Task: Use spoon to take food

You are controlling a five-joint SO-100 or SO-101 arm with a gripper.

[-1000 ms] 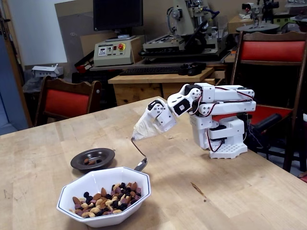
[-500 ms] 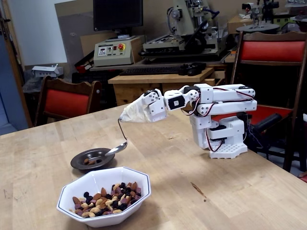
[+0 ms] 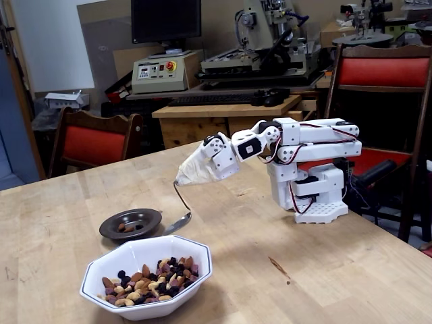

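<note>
My gripper (image 3: pixel 191 173) reaches out from the white arm over the wooden table, its fingers swathed in off-white tape and shut on the spoon (image 3: pixel 179 221). The thin dark handle bends down from the tape. The shiny spoon bowl hangs just right of the small dark dish (image 3: pixel 131 225) and behind the white bowl's (image 3: pixel 196 270) rim. I cannot tell whether anything lies in the spoon. The food (image 3: pixel 145 278), mixed nuts and raisins, fills the white bowl at the table's front. A few pieces also lie in the dark dish.
The arm's white base (image 3: pixel 314 196) stands at the right of the wooden table (image 3: pixel 304 270). Red chairs (image 3: pixel 91 143) stand behind the table, one at the left and one at the right. A workbench with machines fills the background.
The spoon swung from the white bowl's rim left over the dark dish, then came back right and lower, beside the dish's right edge. The gripper stayed shut on it.
</note>
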